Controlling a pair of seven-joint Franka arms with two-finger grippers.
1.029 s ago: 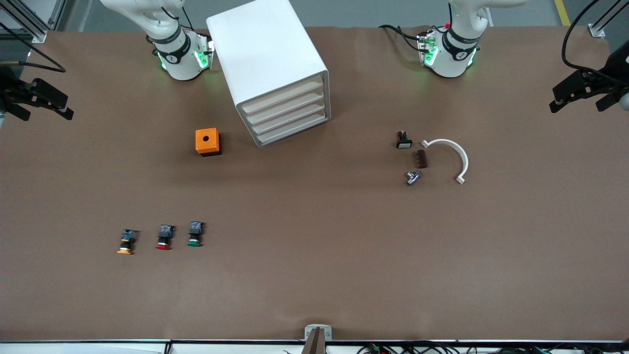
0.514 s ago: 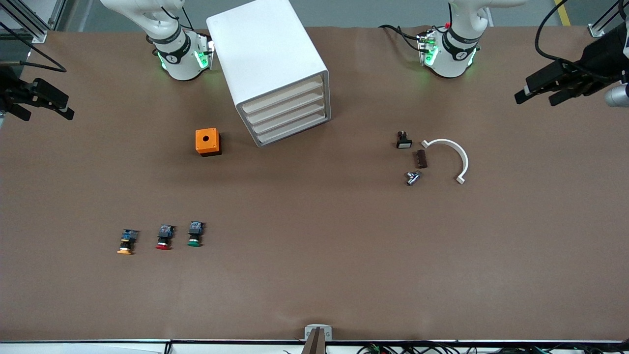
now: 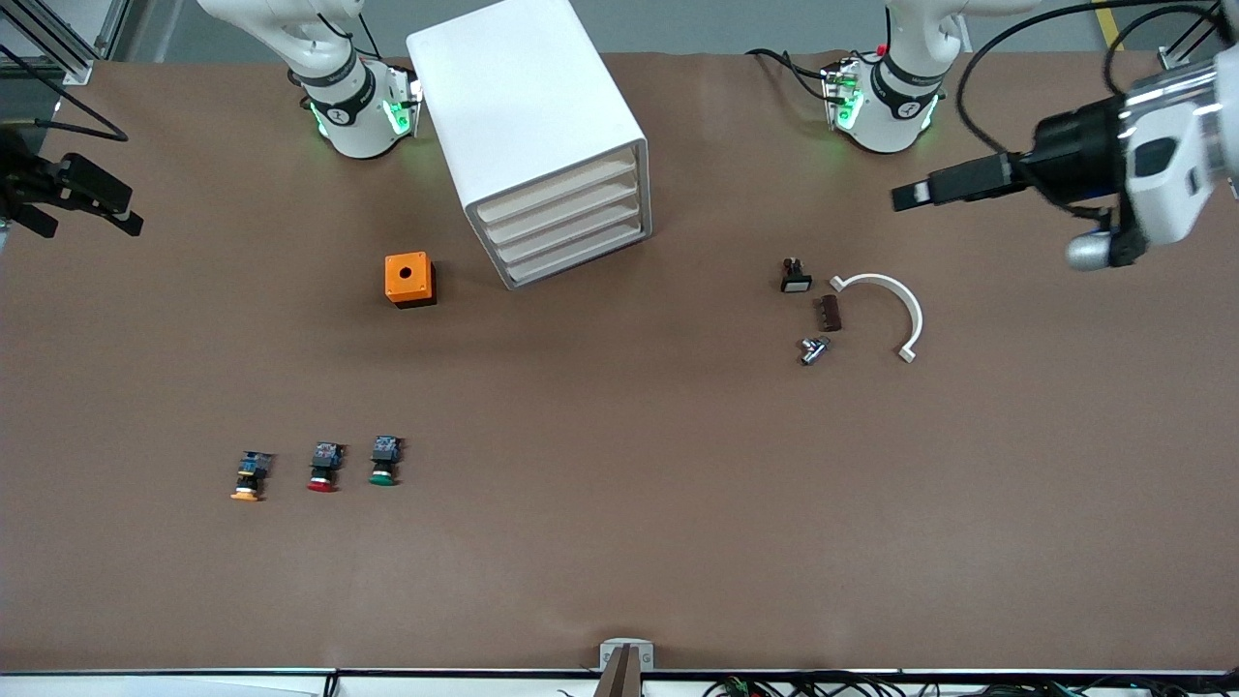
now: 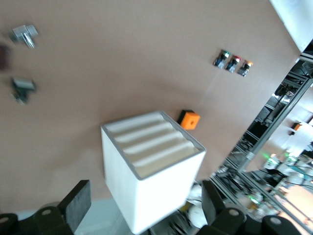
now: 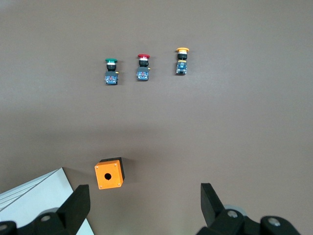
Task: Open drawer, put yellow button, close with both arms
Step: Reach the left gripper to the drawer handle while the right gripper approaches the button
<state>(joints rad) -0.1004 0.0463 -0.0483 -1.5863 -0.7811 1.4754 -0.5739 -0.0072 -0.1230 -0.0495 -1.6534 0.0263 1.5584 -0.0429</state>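
White cabinet [image 3: 542, 136], all drawers shut.
We see the yellow button [image 3: 250, 476] untouched; left gripper [image 3: 915, 194] and right gripper [image 3: 82, 198] both spread, empty.

The table [image 3: 619, 503] wears a matt brown covering, paper-like and smooth. The cabinet [image 3: 518, 87] looks like smooth white plastic with a soft sheen, its drawer [image 3: 557, 191] fronts pale matt beige. Both arms show glossy white shells; the left claw [image 3: 944, 184] is matt black. The orange box [image 3: 407, 278] seems matt plastic, and the small fitting [image 3: 812, 349] looks like shiny metal.
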